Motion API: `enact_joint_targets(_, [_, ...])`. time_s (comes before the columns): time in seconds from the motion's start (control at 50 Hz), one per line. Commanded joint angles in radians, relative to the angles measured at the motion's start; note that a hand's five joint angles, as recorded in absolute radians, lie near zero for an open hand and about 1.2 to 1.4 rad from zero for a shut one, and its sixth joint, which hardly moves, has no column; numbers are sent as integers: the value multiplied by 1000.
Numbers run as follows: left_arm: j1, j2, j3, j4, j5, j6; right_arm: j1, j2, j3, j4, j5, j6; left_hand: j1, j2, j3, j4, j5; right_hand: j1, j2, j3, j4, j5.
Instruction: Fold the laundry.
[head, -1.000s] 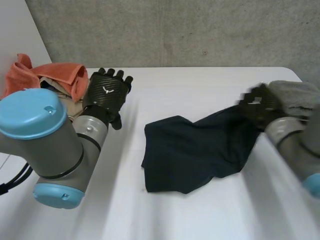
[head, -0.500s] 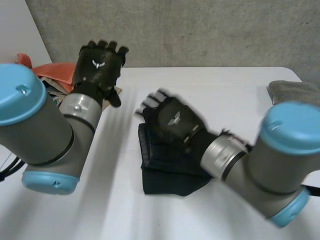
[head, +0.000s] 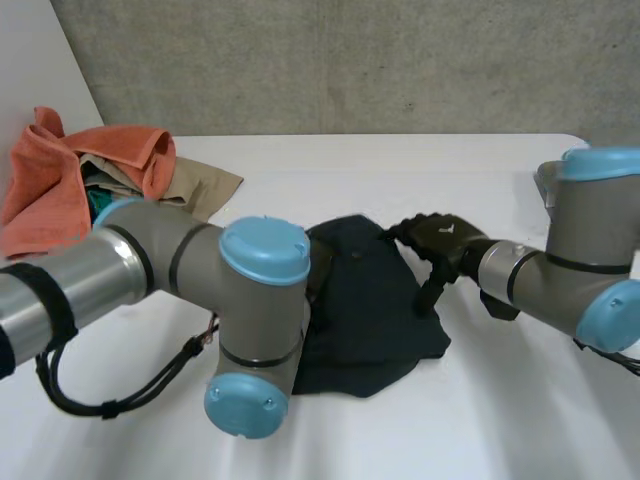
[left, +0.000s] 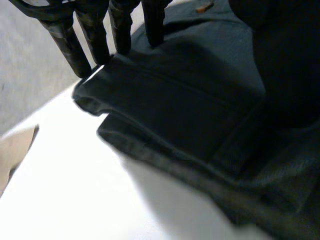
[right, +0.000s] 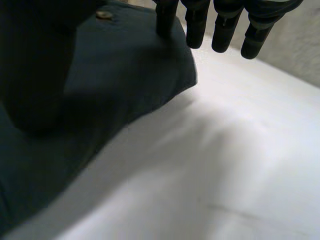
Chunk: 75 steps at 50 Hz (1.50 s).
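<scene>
The dark garment (head: 372, 300) is lying bunched and partly folded over itself in the middle of the white surface (head: 400, 165), just in front of me. In my left wrist view it (left: 190, 110) is showing a thick doubled edge with a stitched seam running across it. My left hand (left: 121, 25) is resting open at that edge. Its fingers are reaching out straight, some with their tips touching the cloth and the others hanging just past it over the bare surface. My left arm (head: 170, 260) is sweeping in across the front and covering the garment's near left part. My right hand (head: 440, 240) is sitting at the garment's right edge, open too. In its own wrist view the fingers (right: 196, 25) are pointing down straight, one touching the cloth (right: 100, 75) near a rounded corner and the rest hovering beyond it above the surface. My right arm (head: 580, 270) is coming in from the right side. Well apart, at the far left of the surface, an orange towel (head: 90, 160) is lying heaped on a beige cloth (head: 200, 185). A grey cloth (head: 546, 182) is peeking out behind my right arm.
</scene>
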Motion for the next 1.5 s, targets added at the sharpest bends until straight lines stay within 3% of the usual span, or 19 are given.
enact_joint_targets(0.02, [9,9,-84,-61,-44,15,26,74,-9,-17,4,-86,13,-7,-16,-5,-23,-41,-34,-33,-39,-50])
enact_joint_targets(0.14, [9,75,-87,-65,-41,34,33,69,-18,-20,84,-138,16,-4,-13,-2,-20,-41,-34,-33,-39,-50])
enact_joint_targets(0.22, [12,134,-79,-53,-33,71,35,-20,5,-37,104,-152,-2,-22,-31,-19,-38,-41,-34,-33,-39,-50])
enact_joint_targets(0.32, [32,224,-44,-30,60,100,33,-158,123,-131,132,-145,4,-16,-25,-13,-32,-41,-34,-33,-39,-50])
enact_joint_targets(0.42, [80,318,-7,-27,262,97,56,-374,373,-325,205,-144,19,-1,-10,1,-17,-41,-34,-33,-39,-50])
enact_joint_targets(0.44, [93,330,11,-31,349,94,64,-406,424,-356,210,-144,22,2,-7,4,-14,-41,-34,-33,-39,-50])
enact_joint_targets(0.52, [127,350,34,-64,600,83,119,-449,622,-490,210,-142,42,22,13,25,6,-41,-34,-33,-39,-50])
enact_joint_targets(0.58, [141,352,49,-113,732,78,180,-442,728,-583,215,-142,48,28,19,31,12,-41,-34,-33,-39,-50])
enact_joint_targets(0.62, [149,353,63,-140,770,74,205,-439,765,-626,213,-142,54,34,25,36,18,-41,-34,-33,-39,-50])
enact_joint_targets(0.78, [153,336,66,-166,784,60,250,-313,801,-783,210,-142,51,31,22,34,15,-41,-34,-33,-39,-50])
enact_joint_targets(1.0, [149,322,60,-166,783,60,251,-117,654,-918,238,-147,42,22,13,25,6,-41,-34,-33,-39,-50])
enact_joint_targets(1.02, [150,324,60,-166,783,60,250,-107,638,-927,244,-147,42,22,13,25,6,48,54,56,49,39])
enact_joint_targets(1.06, [153,324,60,-166,783,60,250,-93,608,-942,255,-145,45,25,16,28,9,520,526,528,521,511])
enact_joint_targets(1.1, [155,325,60,-166,783,60,250,-89,582,-947,250,-141,45,25,16,28,9,1177,1184,1185,1179,1168])
enact_joint_targets(1.24, [161,338,62,-166,783,58,239,-63,450,-930,241,-106,45,25,16,28,9,1181,1187,1189,1183,1172])
enact_joint_targets(1.36, [173,350,74,-163,783,58,213,-78,321,-903,228,66,45,25,16,28,9,1181,1187,1189,1183,1172])
enact_joint_targets(1.5, [196,408,88,-133,783,45,3,-109,132,-853,221,131,42,22,13,25,6,1181,1187,1189,1183,1172])
